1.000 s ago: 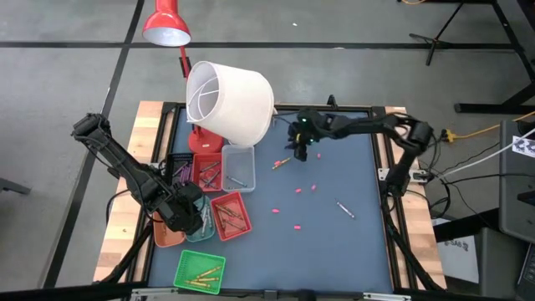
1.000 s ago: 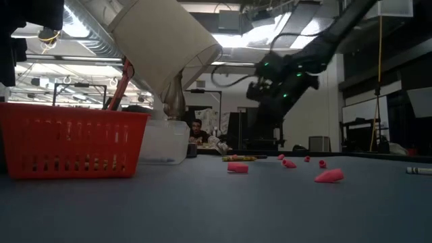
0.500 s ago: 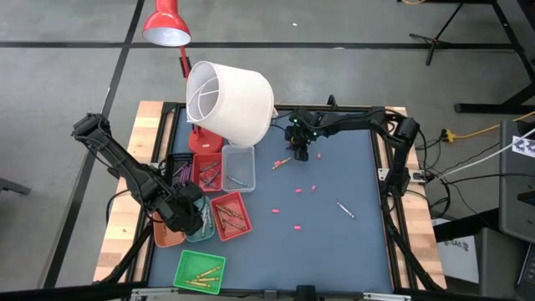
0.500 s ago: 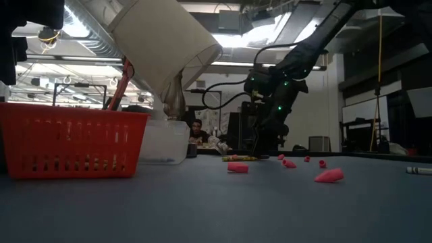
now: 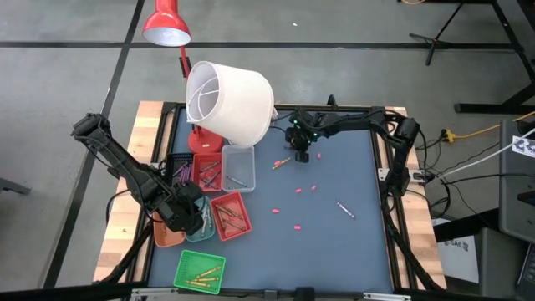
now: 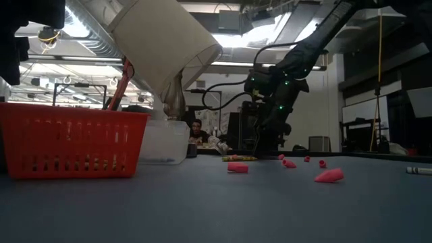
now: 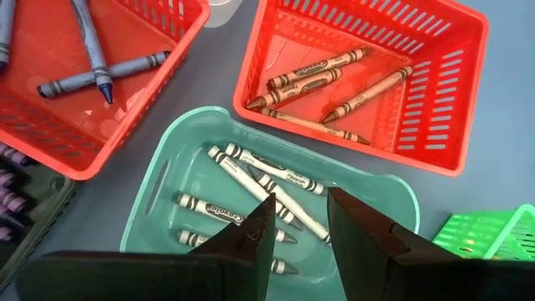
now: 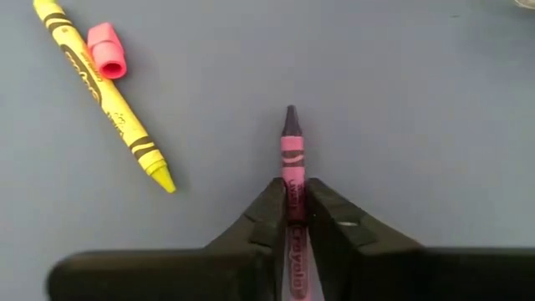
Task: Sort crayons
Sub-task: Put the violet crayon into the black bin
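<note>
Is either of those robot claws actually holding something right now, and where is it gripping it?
Yes: the right gripper pinches a purple crayon around its wrapped middle. The left gripper is open, holding nothing.

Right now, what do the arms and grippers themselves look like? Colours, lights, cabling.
Both arms are dark, near-black jointed links. The left gripper has two matte dark fingers tapering to narrow tips. The right gripper has the same dark wedge-shaped fingers. The right arm shows small green lights near its wrist in the high and low views, with a dark cable looping beside it in the low view. No readable markings.
</note>
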Motion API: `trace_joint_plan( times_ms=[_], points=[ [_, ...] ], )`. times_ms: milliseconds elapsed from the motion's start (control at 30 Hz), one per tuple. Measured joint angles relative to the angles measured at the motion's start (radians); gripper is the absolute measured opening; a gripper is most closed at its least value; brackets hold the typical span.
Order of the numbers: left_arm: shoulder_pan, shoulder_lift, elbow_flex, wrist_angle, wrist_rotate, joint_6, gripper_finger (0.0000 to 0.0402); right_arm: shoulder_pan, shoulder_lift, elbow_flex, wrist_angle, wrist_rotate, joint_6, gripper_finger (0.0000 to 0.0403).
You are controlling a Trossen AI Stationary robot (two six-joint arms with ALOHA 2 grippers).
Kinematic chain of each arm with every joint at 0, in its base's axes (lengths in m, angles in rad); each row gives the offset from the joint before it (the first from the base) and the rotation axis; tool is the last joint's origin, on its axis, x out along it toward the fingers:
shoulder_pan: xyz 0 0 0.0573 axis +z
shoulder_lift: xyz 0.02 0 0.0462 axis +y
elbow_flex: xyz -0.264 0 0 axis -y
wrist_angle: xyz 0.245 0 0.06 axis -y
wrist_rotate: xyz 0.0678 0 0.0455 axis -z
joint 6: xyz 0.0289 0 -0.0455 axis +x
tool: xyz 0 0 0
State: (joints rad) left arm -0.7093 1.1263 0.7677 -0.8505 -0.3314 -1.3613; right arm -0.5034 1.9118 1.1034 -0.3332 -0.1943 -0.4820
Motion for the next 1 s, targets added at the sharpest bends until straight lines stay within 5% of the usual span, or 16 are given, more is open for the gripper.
trace_joint_plan(
  times_ms=[467, 1000],
  points=[
    [0.0, 0.0, 0.0, 0.0, -0.001, -0.001, 0.0094, -0.002, 0.002, -0.001, -0.032, -0.144, 0.003, 0.0019],
    [0.0, 0.0, 0.0, 0.0, -0.068, 0.001, 0.0094, 0.002, 0.008, -0.006, -0.189, -0.555, 0.071, 0.002]
  ],
)
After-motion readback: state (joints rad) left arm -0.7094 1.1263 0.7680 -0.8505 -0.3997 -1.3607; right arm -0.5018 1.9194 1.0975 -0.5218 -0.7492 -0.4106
